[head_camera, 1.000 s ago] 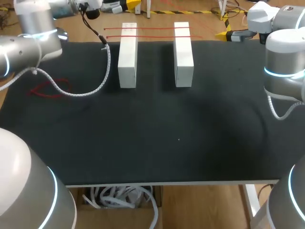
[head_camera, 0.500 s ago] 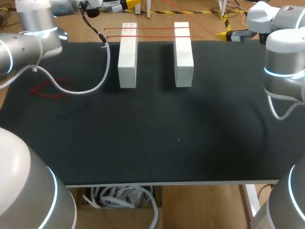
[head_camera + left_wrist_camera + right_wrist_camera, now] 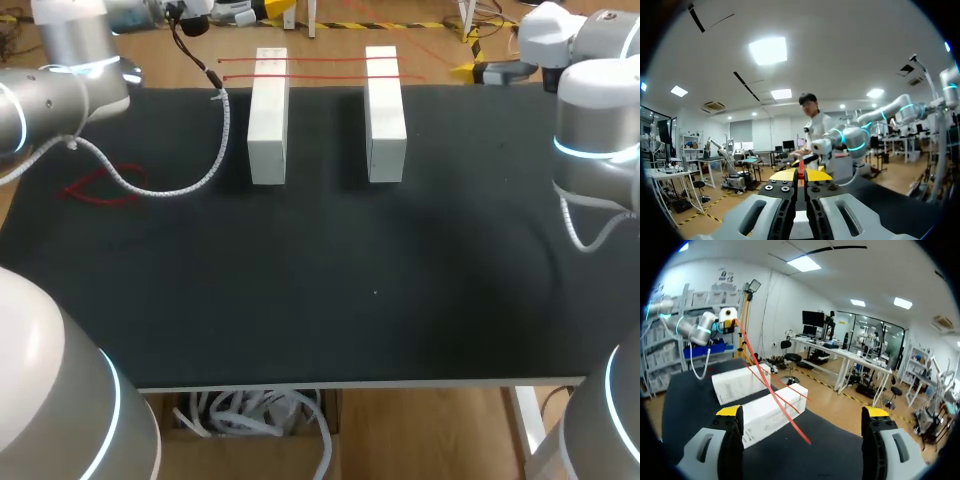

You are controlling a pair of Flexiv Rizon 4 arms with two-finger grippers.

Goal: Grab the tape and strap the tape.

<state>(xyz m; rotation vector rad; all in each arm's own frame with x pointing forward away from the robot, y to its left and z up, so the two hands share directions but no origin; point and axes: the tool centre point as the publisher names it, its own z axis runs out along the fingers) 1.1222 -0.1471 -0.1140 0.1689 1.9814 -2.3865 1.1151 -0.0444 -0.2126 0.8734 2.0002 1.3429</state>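
Observation:
Two white blocks (image 3: 268, 115) (image 3: 385, 112) stand side by side at the far edge of the black table (image 3: 350, 290). Two thin red tapes (image 3: 320, 77) lie stretched across their tops. My left gripper (image 3: 280, 10) hangs beyond the far edge, behind the left block. In the left wrist view it (image 3: 800, 176) is shut on a red tape (image 3: 801, 168). From the right wrist view that tape (image 3: 771, 390) slants from the left gripper (image 3: 730, 315) down over the blocks (image 3: 772, 412). My right gripper (image 3: 802, 412) is open, wide of the tape's lower end; in the head view it (image 3: 480, 72) sits at the far right.
A loose loop of red tape (image 3: 100, 187) lies on the table's left side. My left arm's white coiled cable (image 3: 190, 182) sags onto the mat beside the left block. My right arm's column (image 3: 595, 150) stands at the right edge.
The left arm has drawn back slightly toward the far left and its cable loop has shifted with it. The right arm's wrist has moved a touch. Blocks and tapes are unchanged.

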